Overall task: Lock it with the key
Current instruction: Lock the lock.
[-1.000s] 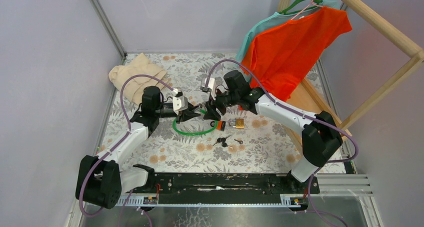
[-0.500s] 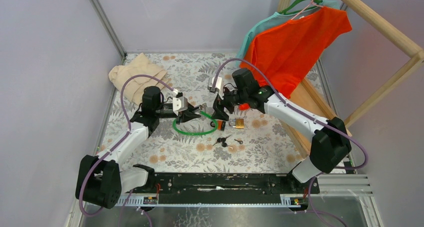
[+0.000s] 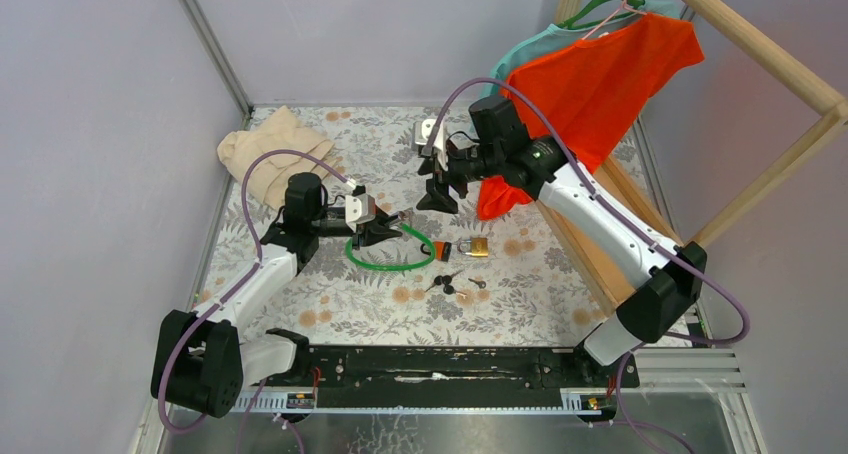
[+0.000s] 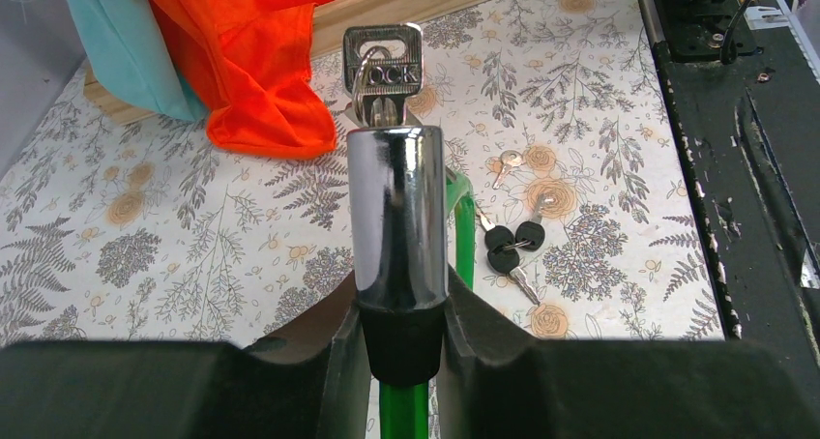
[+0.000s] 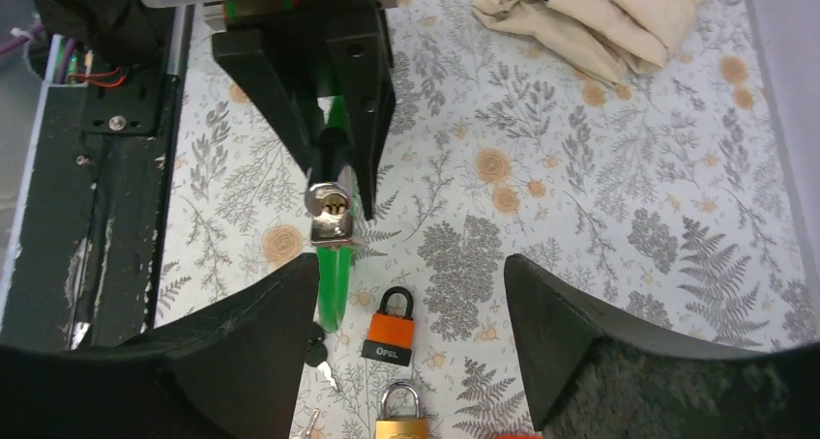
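Note:
My left gripper (image 3: 385, 222) (image 4: 398, 352) is shut on the black collar of a green cable lock. Its chrome cylinder (image 4: 395, 217) (image 5: 329, 202) points away from the wrist. A silver key (image 4: 383, 67) marked "LOCK" sits in the cylinder's end. The green cable (image 3: 385, 264) loops above the table. My right gripper (image 3: 437, 196) (image 5: 411, 304) is open and empty, raised above and behind the lock, apart from the key.
An orange padlock (image 5: 391, 326) (image 3: 441, 249) and a brass padlock (image 5: 401, 415) (image 3: 477, 247) lie on the floral table. Black-headed keys (image 4: 511, 248) (image 3: 447, 282) lie nearby. A beige cloth (image 3: 272, 152) lies back left. Orange and teal shirts (image 3: 590, 84) hang on a wooden rack at right.
My right gripper has let go near the lock's end, then risen and drawn back toward the rack. My left gripper has stayed put, holding the lock.

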